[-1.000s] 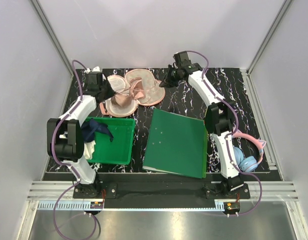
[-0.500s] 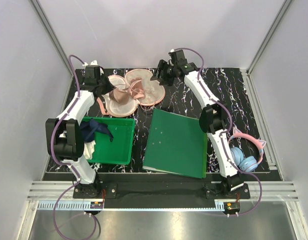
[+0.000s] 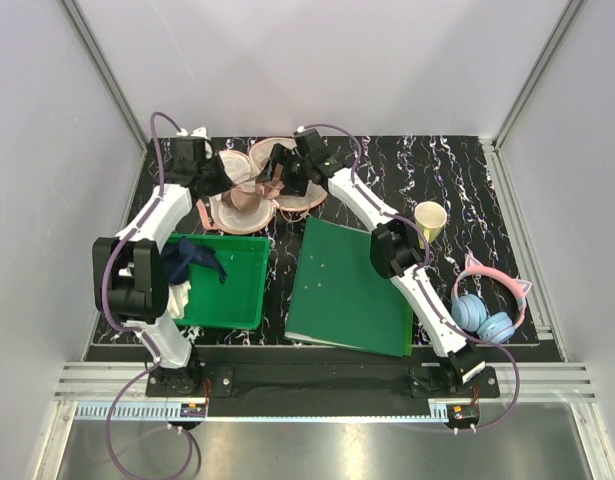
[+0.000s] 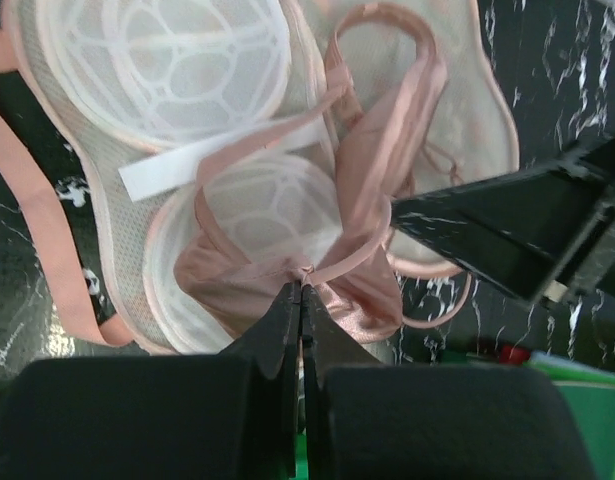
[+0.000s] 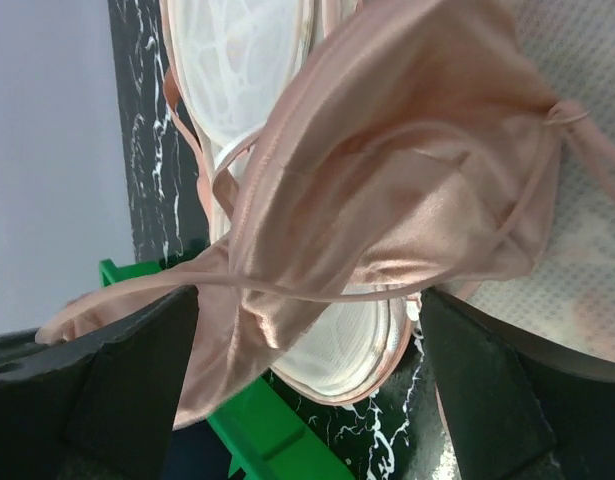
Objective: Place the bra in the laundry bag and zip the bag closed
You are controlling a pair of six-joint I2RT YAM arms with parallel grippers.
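- Black-fingered, the left gripper point(image 4: 301, 292) is pressed fully closed, pinching a gathered fold of the bra point(image 4: 372, 190) at its very tips.
- On the near side of that gripper sits a green bin point(image 3: 237, 300) with a dark blue cloth point(image 3: 194, 258) and a white cloth point(image 3: 179, 298) in it.
- From the pinch, the bra's shiny salmon fabric and thin straps run away from the left gripper toward the right one, across the open bag.
- Beneath both grippers the laundry bag point(image 4: 157, 70) lies unzipped, spread in two oval halves with pale mesh lining and white ribs facing up.
- Facing the left gripper across the bra, the right gripper point(image 5: 307, 310) has its jaws spread wide and grips nothing. A satin cup fills the space just ahead of it, between its fingers. Whether either finger touches the cloth cannot be told.
- Nearer than the right gripper, a green folder point(image 3: 352, 285) lies flat on the black marbled table point(image 3: 467, 165).
- Well off to the right gripper's right stand a paper cup point(image 3: 430, 217) and, nearer the arm bases, pink-and-blue headphones point(image 3: 484, 310).
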